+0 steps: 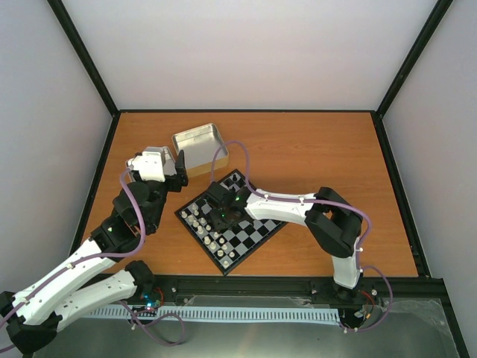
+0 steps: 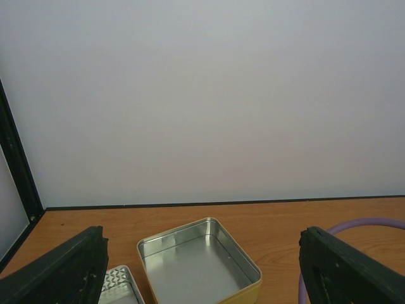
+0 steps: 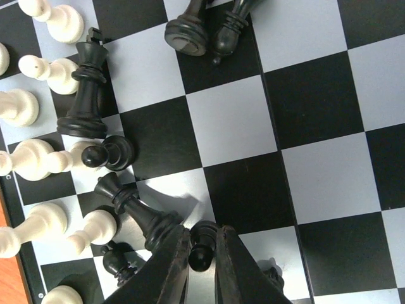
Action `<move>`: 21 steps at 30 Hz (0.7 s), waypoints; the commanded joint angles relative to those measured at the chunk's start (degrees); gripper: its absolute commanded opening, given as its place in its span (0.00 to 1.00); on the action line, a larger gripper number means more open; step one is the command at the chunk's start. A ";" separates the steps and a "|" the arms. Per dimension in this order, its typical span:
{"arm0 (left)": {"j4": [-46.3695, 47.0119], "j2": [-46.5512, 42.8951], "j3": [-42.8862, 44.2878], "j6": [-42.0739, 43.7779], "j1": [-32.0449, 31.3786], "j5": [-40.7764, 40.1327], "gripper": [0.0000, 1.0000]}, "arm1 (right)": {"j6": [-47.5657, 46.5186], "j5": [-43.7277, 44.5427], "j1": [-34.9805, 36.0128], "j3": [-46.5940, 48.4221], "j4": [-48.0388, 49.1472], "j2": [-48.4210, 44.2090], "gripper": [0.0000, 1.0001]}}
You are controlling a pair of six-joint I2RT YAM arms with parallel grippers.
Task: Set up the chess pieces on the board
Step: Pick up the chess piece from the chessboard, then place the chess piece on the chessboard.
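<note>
Board: I have the small square chessboard with black and silvery-white checks and a thin black rim (image 1: 252, 237) lying cornerwise on the orange-brown wooden bench (image 1: 313, 149), straight beneath my right tool (image 3: 202, 253).
Right tool: its two dark fingers (image 3: 166, 272) are closing on a small black pawn (image 3: 201, 240), one on each side of it.
Black pieces: just left of that tool I see a tall black king with a cross on top (image 3: 88, 88), a second black pawn (image 3: 109, 154) and a long slender black piece (image 3: 136, 209). Two more black pieces (image 3: 186, 31) sit well ahead of the fingertips.
Cream pieces: glossy cream chess pieces (image 3: 38, 158) run along the board edge farther left of the tool, with the black ones in among them.
Left tool: my left tool (image 1: 180, 168) is off the board with its fingers wide apart. A rectangular silver metal tin (image 2: 199, 263) lies just ahead of it.
Hidden: the two far black pieces are cut by the frame edge. A second silver tin with an embossed floor (image 2: 117, 285) is cut off beside the left tool's finger. From above, my right arm covers the board's middle.
Unclear: I cannot tell from the wrist view which pieces stand and which lie tipped.
</note>
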 commanded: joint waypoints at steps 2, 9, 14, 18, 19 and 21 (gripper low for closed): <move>0.97 0.13 0.62 0.98 0.23 -0.87 0.84 | 0.93 2.26 0.20 1.15 -0.84 1.34 0.12; 0.91 0.43 0.64 0.78 0.22 -0.82 0.84 | 1.61 6.02 0.20 0.39 -0.34 -2.91 0.04; 0.92 0.68 0.74 0.67 0.22 -0.63 0.84 | 3.65 11.95 0.13 -3.52 1.35 -9.79 0.03; 0.75 0.86 0.85 0.42 0.22 -0.47 0.84 | 6.87 16.79 -0.30 -8.09 0.04 -16.42 0.03; 0.69 0.92 0.88 0.31 0.22 -0.40 0.84 | 7.94 17.50 -0.55 -9.51 -0.55 -18.00 0.03; 0.70 1.04 0.92 0.24 0.22 -0.23 0.84 | 10.17 18.74 -1.18 -12.43 -2.01 -20.99 0.04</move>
